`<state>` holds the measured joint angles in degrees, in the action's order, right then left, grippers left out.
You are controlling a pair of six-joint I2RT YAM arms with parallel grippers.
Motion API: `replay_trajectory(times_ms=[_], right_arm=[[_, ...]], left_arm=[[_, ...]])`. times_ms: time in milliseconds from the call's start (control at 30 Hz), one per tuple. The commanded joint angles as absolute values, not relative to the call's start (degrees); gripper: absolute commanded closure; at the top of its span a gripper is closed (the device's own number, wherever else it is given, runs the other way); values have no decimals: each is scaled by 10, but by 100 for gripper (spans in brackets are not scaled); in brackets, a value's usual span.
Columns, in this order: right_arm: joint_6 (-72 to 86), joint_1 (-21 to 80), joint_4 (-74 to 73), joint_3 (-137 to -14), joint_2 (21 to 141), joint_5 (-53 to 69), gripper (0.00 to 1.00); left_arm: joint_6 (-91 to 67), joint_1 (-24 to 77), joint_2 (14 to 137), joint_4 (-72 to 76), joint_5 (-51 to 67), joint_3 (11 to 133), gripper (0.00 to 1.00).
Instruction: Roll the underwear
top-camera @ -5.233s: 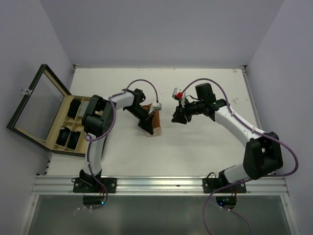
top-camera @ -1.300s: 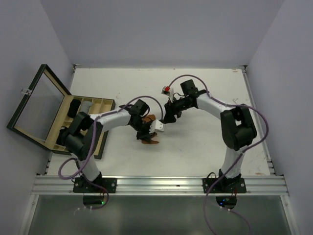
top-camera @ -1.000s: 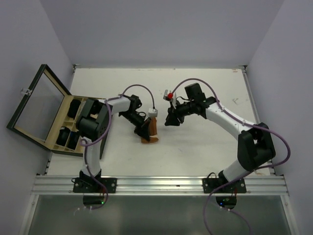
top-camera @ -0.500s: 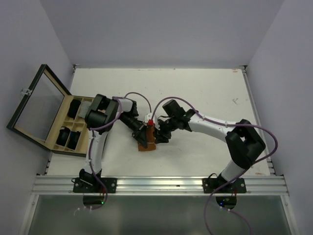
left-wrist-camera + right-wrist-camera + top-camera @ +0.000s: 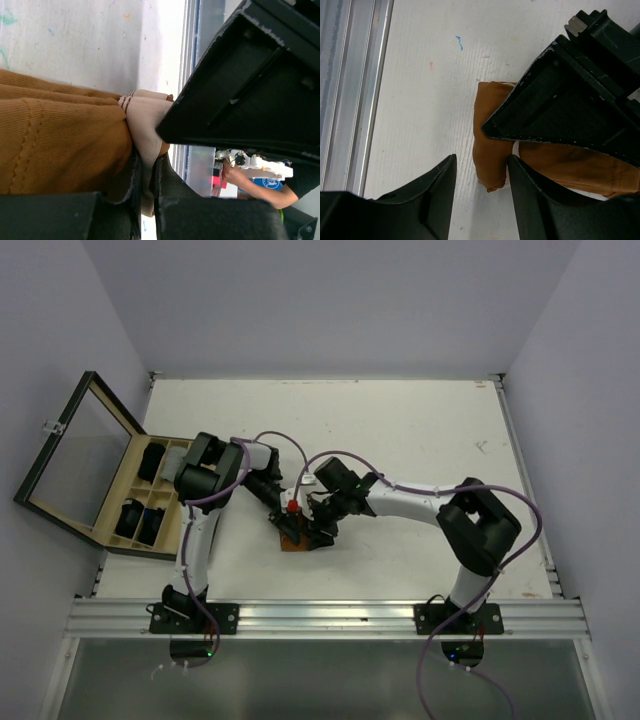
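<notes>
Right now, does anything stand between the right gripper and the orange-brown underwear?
No: the underwear has its near end bare just ahead of the open right gripper. The left gripper, shut on it, covers the rest.

Left claw (image 5: 288, 522) covers the underwear (image 5: 490, 150); open table (image 5: 420, 75) lies beside.

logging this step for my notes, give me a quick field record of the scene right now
garment: orange-brown underwear, folded narrow, lying on the table
left gripper: shut on the garment's pale waistband
right gripper: open, fingers either side of one end of the garment
box: wooden box at the table's left edge, lid open, black underwear in its compartments
</notes>
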<state>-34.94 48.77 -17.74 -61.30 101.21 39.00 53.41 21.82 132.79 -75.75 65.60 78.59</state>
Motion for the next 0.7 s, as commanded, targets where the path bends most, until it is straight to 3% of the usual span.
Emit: replay_trajectory(times_ms=[0, 233, 333, 467, 600, 667], right_arm=[[-331, 487, -142, -633, 1054, 381, 50], [-317, 488, -124, -632, 1085, 367, 52], [-323, 488, -106, -623, 1086, 356, 41], [-325, 487, -81, -601, 1055, 366, 39], [-328, 488, -109, -613, 1025, 382, 42], [-338, 488, -109, -611, 1013, 386, 51]], left_arm=[[572, 221, 1370, -617, 462, 766, 100], [569, 221, 1368, -612, 461, 763, 99], [569, 221, 1370, -613, 461, 764, 98], [569, 221, 1371, -613, 460, 766, 98], [572, 221, 1374, -616, 461, 768, 98], [572, 221, 1373, -616, 461, 768, 98]])
